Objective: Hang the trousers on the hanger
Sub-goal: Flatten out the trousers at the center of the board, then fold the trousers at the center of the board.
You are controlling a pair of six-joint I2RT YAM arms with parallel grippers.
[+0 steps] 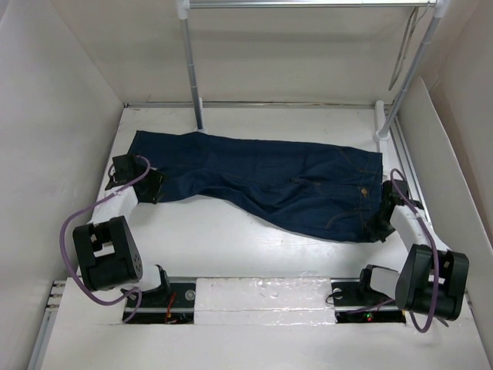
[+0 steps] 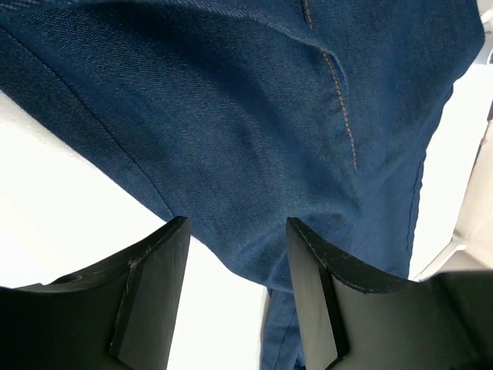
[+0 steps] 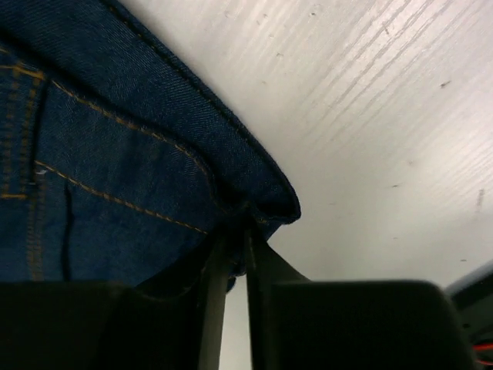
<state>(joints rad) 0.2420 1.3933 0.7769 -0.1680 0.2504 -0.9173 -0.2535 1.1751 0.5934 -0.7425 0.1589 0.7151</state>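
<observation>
Left pincer [image 2: 237, 231] spread, low over trousers [image 1: 269, 181] leg; right pincer [image 3: 235, 235] pinching waistband corner.

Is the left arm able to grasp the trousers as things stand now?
Probably yes. The left gripper is open at the leg end of the trousers, with denim just ahead of it and nothing in between.

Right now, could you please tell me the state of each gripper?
Left gripper: open, over the dark navy-blue denim trousers.
Right gripper: shut on their waistband corner.
</observation>
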